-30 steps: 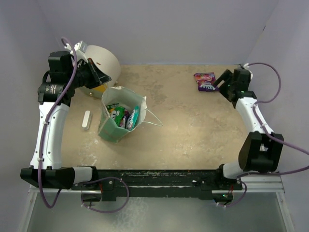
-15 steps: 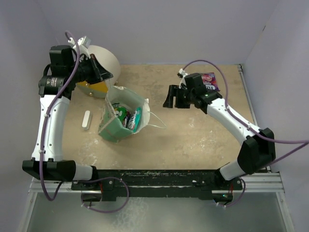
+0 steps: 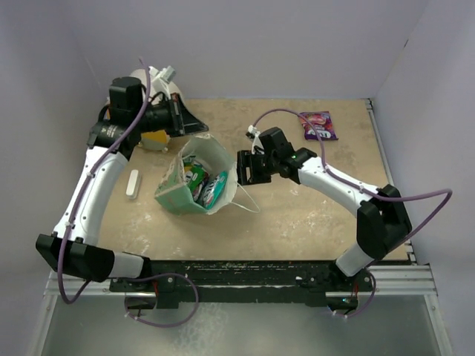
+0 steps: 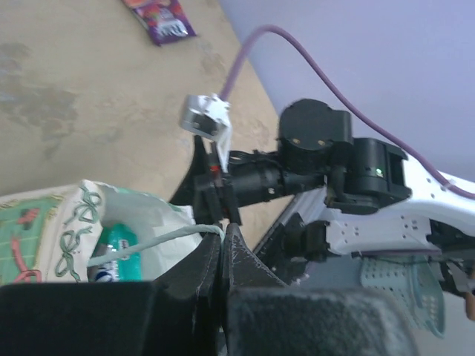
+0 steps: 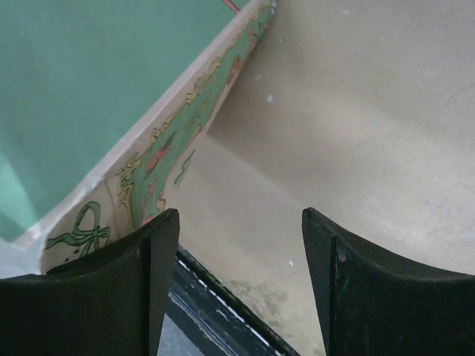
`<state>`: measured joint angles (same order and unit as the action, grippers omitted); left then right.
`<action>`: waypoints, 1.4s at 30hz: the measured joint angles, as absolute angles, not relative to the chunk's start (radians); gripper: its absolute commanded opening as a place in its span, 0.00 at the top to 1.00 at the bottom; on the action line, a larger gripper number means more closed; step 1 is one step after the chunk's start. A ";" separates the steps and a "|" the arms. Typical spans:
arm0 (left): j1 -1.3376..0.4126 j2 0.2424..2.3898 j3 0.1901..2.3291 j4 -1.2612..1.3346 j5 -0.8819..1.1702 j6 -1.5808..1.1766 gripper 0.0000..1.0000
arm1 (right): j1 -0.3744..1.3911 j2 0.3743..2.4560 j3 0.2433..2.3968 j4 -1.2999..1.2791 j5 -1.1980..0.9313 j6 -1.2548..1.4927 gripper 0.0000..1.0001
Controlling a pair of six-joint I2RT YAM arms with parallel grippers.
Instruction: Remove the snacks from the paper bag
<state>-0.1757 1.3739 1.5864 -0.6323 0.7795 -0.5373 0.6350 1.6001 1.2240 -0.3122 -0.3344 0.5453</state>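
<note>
You had a light, floppy paper bag (image 3: 175,195) tipped on the table, with glossy snacks (image 3: 208,185) inside.
Your left gripper (image 4: 223,239) was pinched tight on its string handle (image 4: 148,242). Your right gripper (image 5: 241,222) hung part-open and empty beside the bag. The packets looked slippery, so a crimped edge was the place to pinch.

Glossy plastic film: snacks (image 3: 214,187). Matt, creased paper: paper bag (image 3: 174,196). Matt, mottled, rough-looking surface: table (image 3: 297,215).

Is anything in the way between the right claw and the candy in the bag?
Yes: paper. The right gripper is outside the paper bag, beside its wall, which stands between it and the snacks. Nothing covers the bag's open top.
</note>
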 measured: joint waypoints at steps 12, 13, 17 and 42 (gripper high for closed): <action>-0.379 1.235 1.385 -0.492 0.769 -0.701 1.00 | 0.633 1.285 0.995 -0.373 -0.120 0.414 0.25; -0.388 1.230 1.379 -0.491 0.766 -0.707 1.00 | 0.633 1.245 0.987 -0.373 -0.099 0.387 0.25; -0.406 1.203 1.351 -0.493 0.749 -0.728 1.00 | 0.632 1.073 0.949 -0.320 -0.067 0.231 0.25; -0.406 1.167 1.343 -0.502 0.649 -0.744 1.00 | 0.949 1.349 1.044 -0.200 -0.379 -0.867 0.32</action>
<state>-0.4061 1.1667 1.3430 -0.5022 0.6495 -0.7444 0.9493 1.3495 1.0439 -0.2001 -0.3794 -0.8665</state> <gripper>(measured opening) 0.009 0.677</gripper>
